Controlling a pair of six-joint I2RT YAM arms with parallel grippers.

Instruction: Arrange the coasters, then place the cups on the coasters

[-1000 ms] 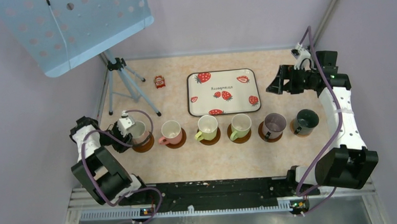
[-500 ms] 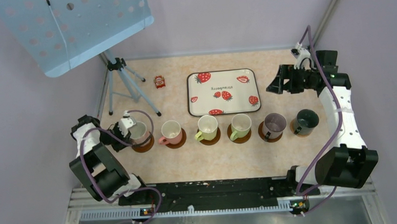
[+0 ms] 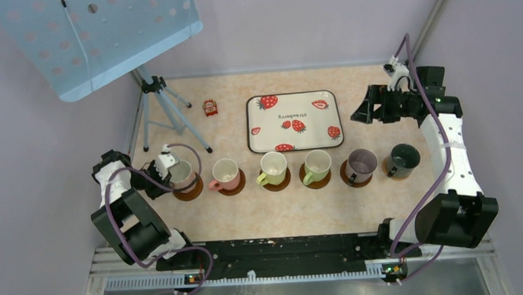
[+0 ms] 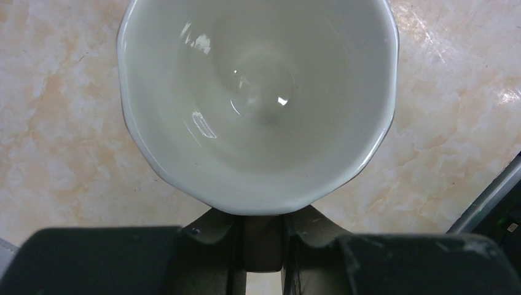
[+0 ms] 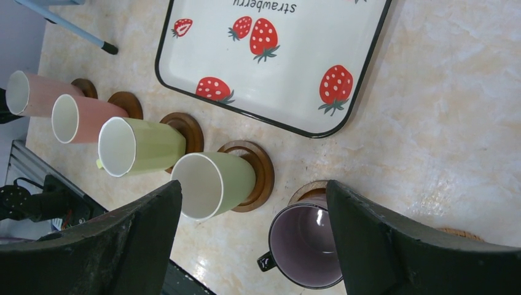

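Starting at the left claw, we see its fingers drawn almost together on a narrow stub just below the rim of the leftmost cup. We take that stub for the handle, so the cup is in its grip. The cup stands upright at the left end of the row, over its coaster, of which only a near-right crescent shows from above. We cannot tell whether the base rests flat or hangs just clear.

We judge the step to be seating this last cup. To do it well we should bring it straight down, upright and centred on the disc, and part the fingers only once the weight is on the wood. Then we back out to the left, along the handle's line, so nothing drags it toward the pink cup just to its right. The tripod stands on the far side of that arm, so the retreat should pass on its near side.

Further right, the other cups each sit on a coaster. The right claw, wide open and empty, hangs at the far right beside the tray and can wait there.
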